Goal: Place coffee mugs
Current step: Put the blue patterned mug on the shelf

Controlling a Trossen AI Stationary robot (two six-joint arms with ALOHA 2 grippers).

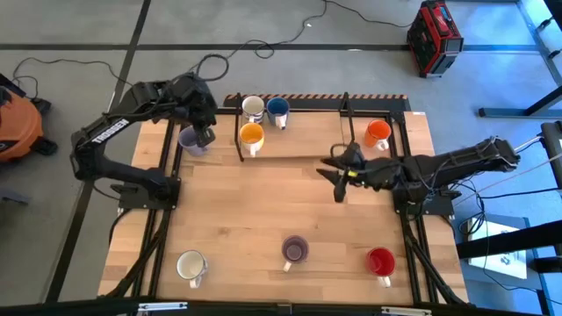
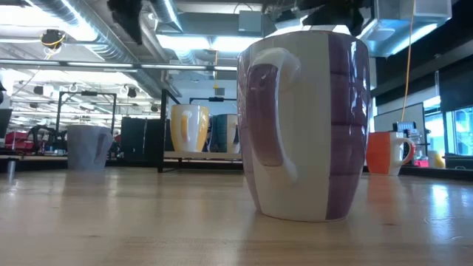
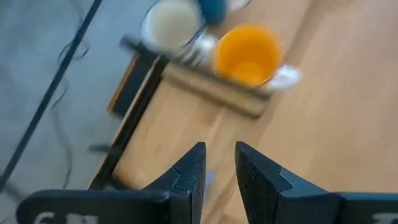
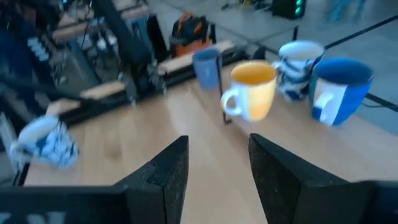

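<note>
Three mugs sit grouped at the far edge, apparently the placement zone. Left gripper (image 1: 204,132) hovers over the grey-lavender mug (image 1: 191,140), fingers slightly parted, nothing pinched. Right gripper (image 1: 338,173) waits mid-table, spread and empty, clear of the orange mug (image 1: 378,132).

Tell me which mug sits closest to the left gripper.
The grey-lavender mug, at the table's far left edge, directly under the left gripper. The yellow-orange mug, white mug and blue mug stand farther right; the rest are much farther off.
</note>
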